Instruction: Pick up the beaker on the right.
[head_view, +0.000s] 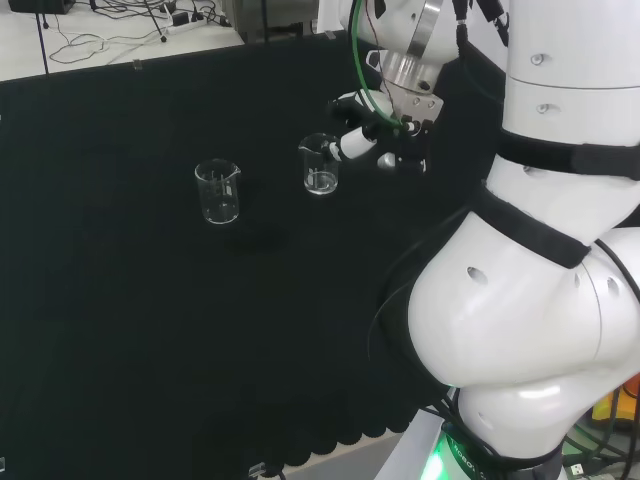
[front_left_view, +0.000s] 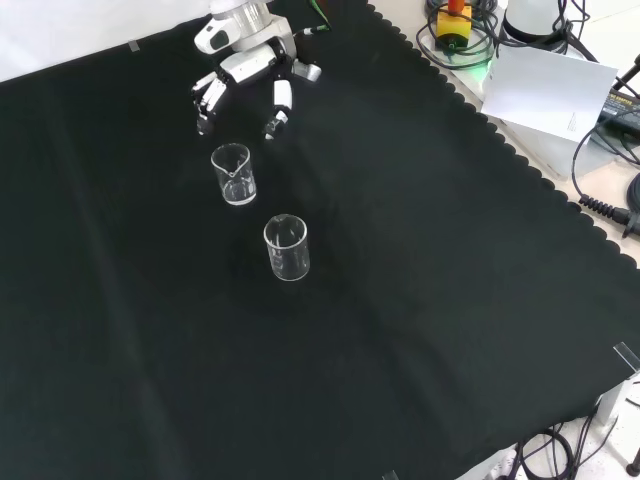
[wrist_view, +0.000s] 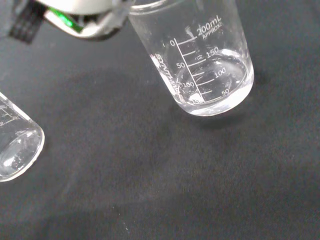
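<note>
- In the head view, at our left, a second clear glass beaker (head_view: 217, 192) stands untouched on the black-clothed bench (head_view: 150, 330).
- The clear glass beaker on the right (head_view: 320, 164) is not yet lifted; grasping remains.
- At its 3 o'clock, just beside it, our black and white hand (head_view: 385, 140) hangs with fingers spread, holding nothing.

Black cloth (front_left_view: 400, 300) over bench; cables (head_view: 100, 25) on pale floor.

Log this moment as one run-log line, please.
phase: approach | hand: open, beside right beaker in head view, no contact seen | left beaker: upright, untouched | left looks empty, right holds some clear liquid | nothing lifted
</note>
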